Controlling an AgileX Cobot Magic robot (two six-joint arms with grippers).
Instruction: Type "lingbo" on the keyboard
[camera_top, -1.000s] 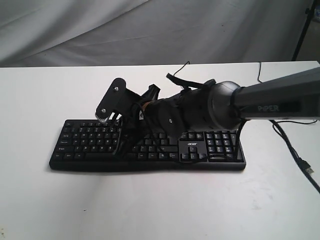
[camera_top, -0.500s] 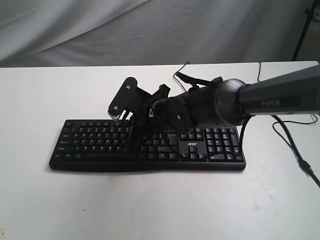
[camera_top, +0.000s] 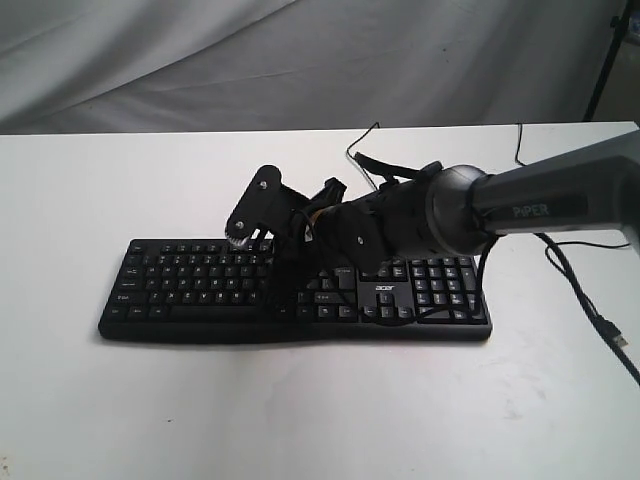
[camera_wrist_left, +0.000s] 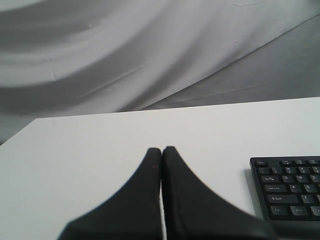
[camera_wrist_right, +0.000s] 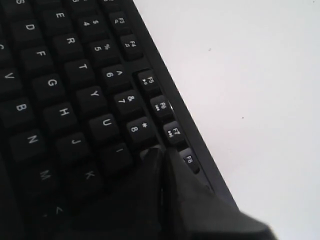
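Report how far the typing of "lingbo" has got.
Done: no screen is in view, so the letters already typed cannot be told. In hand: the right pincer, shut, points down at the keyboard beside the 8 key and I key. The left pincer is shut, off the keyboard. Left: unknown.
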